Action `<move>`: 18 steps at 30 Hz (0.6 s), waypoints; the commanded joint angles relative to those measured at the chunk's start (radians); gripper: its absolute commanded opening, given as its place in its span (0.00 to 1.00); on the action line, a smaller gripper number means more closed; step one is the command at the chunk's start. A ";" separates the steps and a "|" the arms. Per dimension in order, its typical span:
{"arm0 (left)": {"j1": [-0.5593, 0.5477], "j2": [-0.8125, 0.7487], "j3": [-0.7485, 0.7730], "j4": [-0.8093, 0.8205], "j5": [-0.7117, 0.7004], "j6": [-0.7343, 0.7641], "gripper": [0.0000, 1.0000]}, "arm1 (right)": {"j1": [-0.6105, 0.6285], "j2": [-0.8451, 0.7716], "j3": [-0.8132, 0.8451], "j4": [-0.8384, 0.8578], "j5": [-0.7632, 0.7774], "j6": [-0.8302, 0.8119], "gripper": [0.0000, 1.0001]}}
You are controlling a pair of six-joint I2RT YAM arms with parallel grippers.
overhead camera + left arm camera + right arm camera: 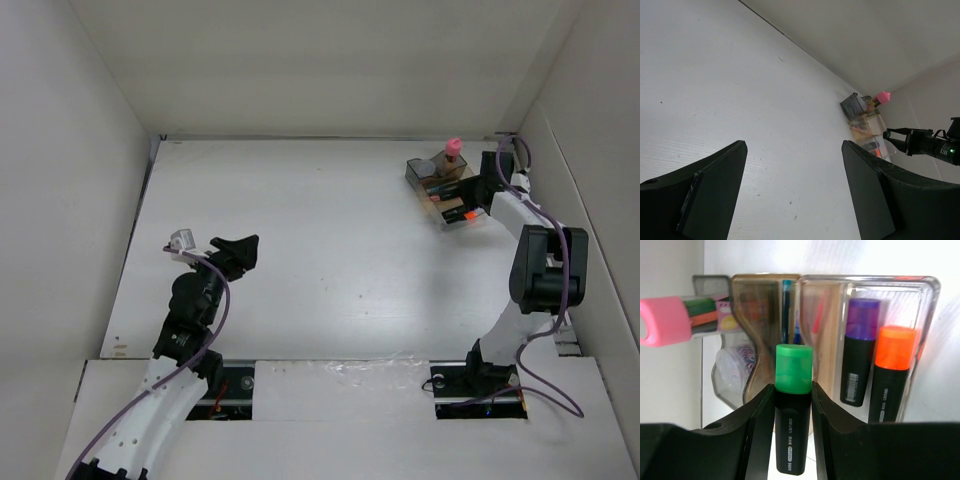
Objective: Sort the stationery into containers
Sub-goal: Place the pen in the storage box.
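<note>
My right gripper [792, 390] is pinching the green-and-black highlighter [794, 367] by its barrel, right at the clear organizer [934, 315] on the table's far right. The purple marker [860, 357] and an orange highlighter [892, 372] already lie in one tray. Next, I judge, comes lining mine up beside them and letting go. My left gripper [795, 192] hangs spread and empty, near left

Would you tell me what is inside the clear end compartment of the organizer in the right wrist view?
A purple-capped marker and an orange-capped highlighter, side by side. The right gripper covers the highlighter's lower end.
</note>
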 commanded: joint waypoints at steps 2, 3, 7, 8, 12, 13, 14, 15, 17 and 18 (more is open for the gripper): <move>-0.003 -0.006 -0.002 0.066 0.015 -0.002 0.73 | -0.022 0.004 -0.006 0.051 0.040 0.046 0.23; -0.003 -0.006 -0.002 0.066 0.015 -0.002 0.73 | -0.022 0.004 -0.006 0.051 0.040 0.046 0.23; -0.003 -0.006 -0.002 0.066 0.015 -0.002 0.73 | -0.022 -0.033 -0.043 0.061 0.062 0.070 0.25; -0.003 -0.006 -0.002 0.066 0.015 -0.002 0.73 | -0.022 -0.048 -0.052 0.062 0.062 0.070 0.25; -0.003 0.003 -0.002 0.066 0.015 -0.002 0.73 | -0.022 -0.068 -0.074 0.071 0.062 0.081 0.25; -0.003 0.003 -0.002 0.066 0.015 -0.002 0.73 | -0.022 -0.068 -0.085 0.071 0.062 0.081 0.25; -0.003 0.003 -0.002 0.066 0.015 -0.002 0.73 | -0.022 -0.077 -0.085 0.071 0.062 0.081 0.25; -0.003 -0.006 -0.002 0.066 0.015 -0.002 0.73 | -0.022 -0.077 -0.107 0.071 0.062 0.081 0.25; -0.003 -0.006 -0.002 0.066 0.015 -0.002 0.73 | -0.022 -0.105 -0.143 0.101 0.062 0.090 0.25; -0.003 -0.006 -0.002 0.066 0.015 -0.002 0.73 | -0.022 -0.114 -0.143 0.101 0.062 0.090 0.26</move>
